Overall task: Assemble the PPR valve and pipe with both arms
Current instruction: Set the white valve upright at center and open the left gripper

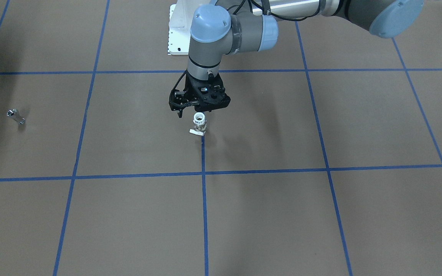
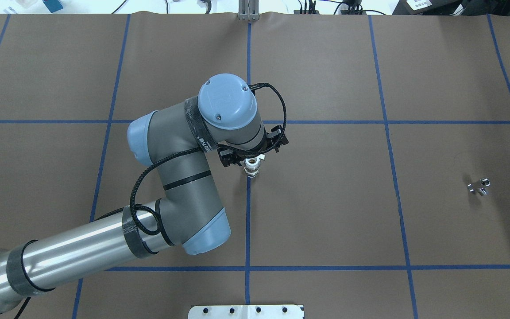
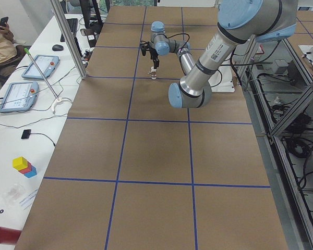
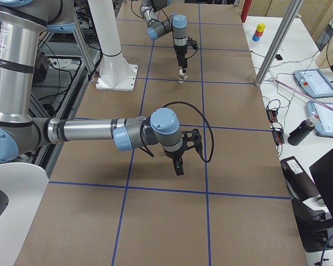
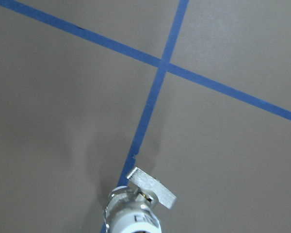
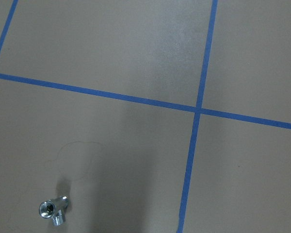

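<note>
Exterior front-facing view: my left jaws hang parted and empty just above the upright PPR valve (image 1: 199, 122) on the counter (image 1: 282, 214), where an off-centre descent could topple it; right jaws' state I cannot tell.

A robotics lab — a wide brown paper-covered table (image 3: 156, 151) gridded with blue tape lines (image 3: 156, 183), grey-blue teach pendants (image 3: 16, 97) on a white side bench (image 3: 10, 156), aluminium frame posts (image 4: 275, 43).
</note>
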